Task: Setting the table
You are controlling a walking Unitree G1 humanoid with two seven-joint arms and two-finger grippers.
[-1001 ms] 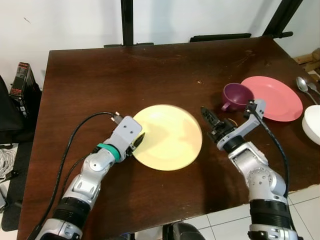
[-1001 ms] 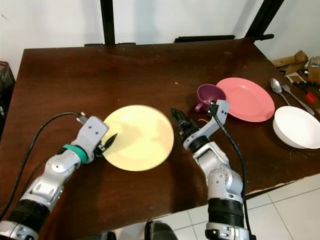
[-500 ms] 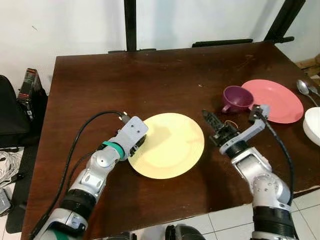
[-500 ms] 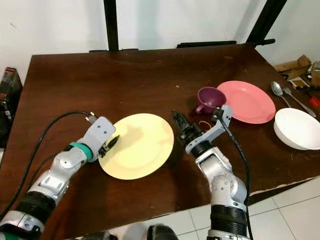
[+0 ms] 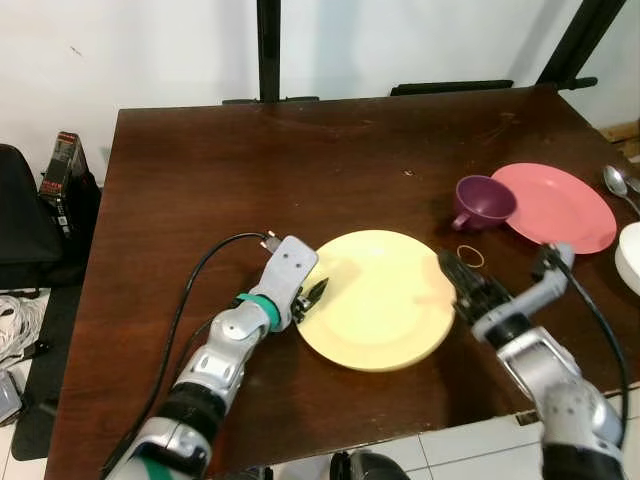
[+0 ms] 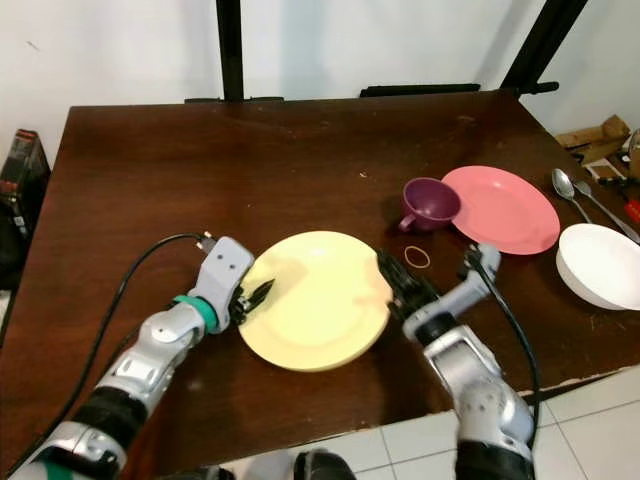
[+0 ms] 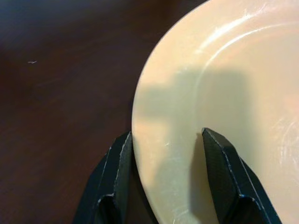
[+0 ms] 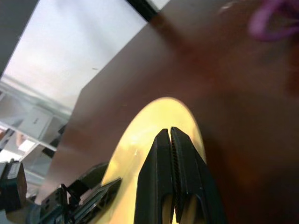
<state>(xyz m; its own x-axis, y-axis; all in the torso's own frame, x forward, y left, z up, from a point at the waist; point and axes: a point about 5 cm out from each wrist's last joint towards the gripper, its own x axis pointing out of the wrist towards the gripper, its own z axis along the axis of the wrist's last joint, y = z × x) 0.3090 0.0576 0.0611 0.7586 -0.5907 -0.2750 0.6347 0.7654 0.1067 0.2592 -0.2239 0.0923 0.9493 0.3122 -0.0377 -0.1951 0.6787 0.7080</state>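
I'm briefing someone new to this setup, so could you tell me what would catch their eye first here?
The round pale yellow plate near the front edge of the dark wooden table, with the left gripper astride its rim and the right gripper, fingers shut, at its opposite edge. Then the purple mug beside the pink plate to the right.

White bowl [image 5: 631,258] cut off by frame edge.

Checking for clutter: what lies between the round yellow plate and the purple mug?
A small rubber band lies on the dark wooden table between the yellow plate and purple mug, seen in both eye views.
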